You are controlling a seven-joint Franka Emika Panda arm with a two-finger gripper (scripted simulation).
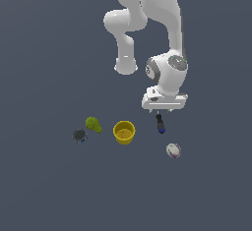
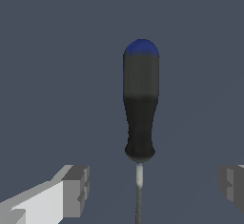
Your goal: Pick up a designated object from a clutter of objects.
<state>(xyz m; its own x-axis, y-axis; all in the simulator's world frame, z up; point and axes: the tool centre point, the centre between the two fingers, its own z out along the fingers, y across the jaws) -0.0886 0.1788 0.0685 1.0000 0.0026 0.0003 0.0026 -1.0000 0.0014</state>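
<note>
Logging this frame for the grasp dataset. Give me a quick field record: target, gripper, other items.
target: screwdriver, lying flat, blue end pointing away from the arm
gripper: gripper open, fingers either side of the shaft, not touching
cup: yellow cup, upright, on the exterior view's left of the screwdriver
others: green pear, dark can, white ball

Plain dark grey-blue floor [image 1: 44, 190], seemingly flat.
</note>
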